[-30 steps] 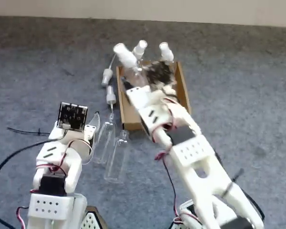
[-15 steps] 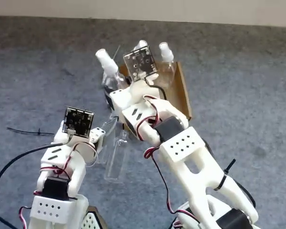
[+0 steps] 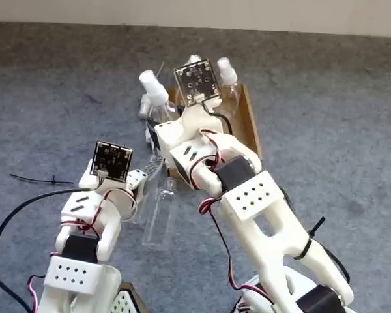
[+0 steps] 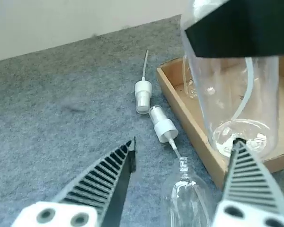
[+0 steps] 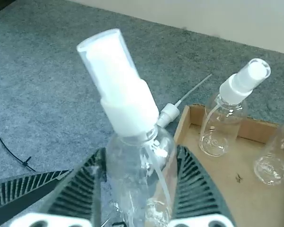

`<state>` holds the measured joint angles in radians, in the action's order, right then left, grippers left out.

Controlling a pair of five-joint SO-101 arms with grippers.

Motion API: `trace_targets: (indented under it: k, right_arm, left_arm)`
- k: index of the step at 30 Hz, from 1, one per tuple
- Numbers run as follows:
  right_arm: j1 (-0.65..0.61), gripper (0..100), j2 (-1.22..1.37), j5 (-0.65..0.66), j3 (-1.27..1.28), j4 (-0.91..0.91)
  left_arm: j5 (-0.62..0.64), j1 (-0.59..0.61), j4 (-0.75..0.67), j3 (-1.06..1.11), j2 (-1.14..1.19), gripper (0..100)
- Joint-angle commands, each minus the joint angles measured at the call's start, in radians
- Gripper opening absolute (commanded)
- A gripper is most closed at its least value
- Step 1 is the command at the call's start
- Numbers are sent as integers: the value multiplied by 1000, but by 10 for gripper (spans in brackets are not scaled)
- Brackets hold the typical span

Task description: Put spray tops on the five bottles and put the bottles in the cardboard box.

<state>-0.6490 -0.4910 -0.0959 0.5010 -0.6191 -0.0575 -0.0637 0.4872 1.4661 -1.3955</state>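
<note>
At the cardboard box's [image 3: 251, 127] edge: one capped spray bottle [image 5: 125, 111], clamped in right gripper [image 5: 141, 158]; left gripper [image 4: 183, 145] nearby, jaws spread wide.

Capped bottle [image 3: 156, 91] near cardboard box [image 3: 252, 130]

high: fixed, above and behind the arms [image 3: 260, 208], looking down over the grey carpet [image 3: 352, 98] | left wrist: low, near, facing the cardboard box [image 4: 189, 111] | right wrist: close on the capped bottle [image 5: 137, 165], box beyond | shared: box corner, loose spray top [image 4: 143, 94]
</note>
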Motion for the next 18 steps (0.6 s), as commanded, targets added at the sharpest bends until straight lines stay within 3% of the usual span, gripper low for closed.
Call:
trace_targets:
  k: [1, 5, 11, 18]
  right_arm:
    - [33, 5, 2, -8, -53, 76]
    - [102, 5, 27, -8, 19, 295]
    - [148, 5, 140, -8, 188, 621]
    - [150, 5, 177, -8, 312, 811]
  left_arm:
    - [-5, 30, -34, -15, -1, 287]
    - [-5, 41, -32, 1, -38, 265]
    - [-5, 153, -35, 18, -99, 174]
    - [-3, 185, -37, 51, -131, 171]
